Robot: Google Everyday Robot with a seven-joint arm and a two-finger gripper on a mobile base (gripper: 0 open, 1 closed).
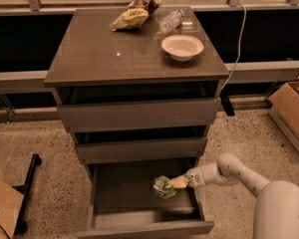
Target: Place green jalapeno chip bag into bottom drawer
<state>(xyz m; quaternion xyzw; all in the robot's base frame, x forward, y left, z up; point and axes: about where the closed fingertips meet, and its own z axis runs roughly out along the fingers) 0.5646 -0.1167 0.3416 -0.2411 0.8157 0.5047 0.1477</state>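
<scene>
The green jalapeno chip bag (164, 186) was inside the open bottom drawer (119, 193), low over its grey floor and closer to the right wall than to the left. I could not tell if it already rested on the floor. The gripper (179, 182) was at the bag's right edge, with its fingers pinched on that edge. This side hold probably let the arm (239, 171) reach in over the right wall. On the desk (99, 59) top, a yellow-tan chip bag (129, 19) and a plastic bottle (170, 20) lay near the back edge, and a white bowl (182, 47) stood toward the right edge
</scene>
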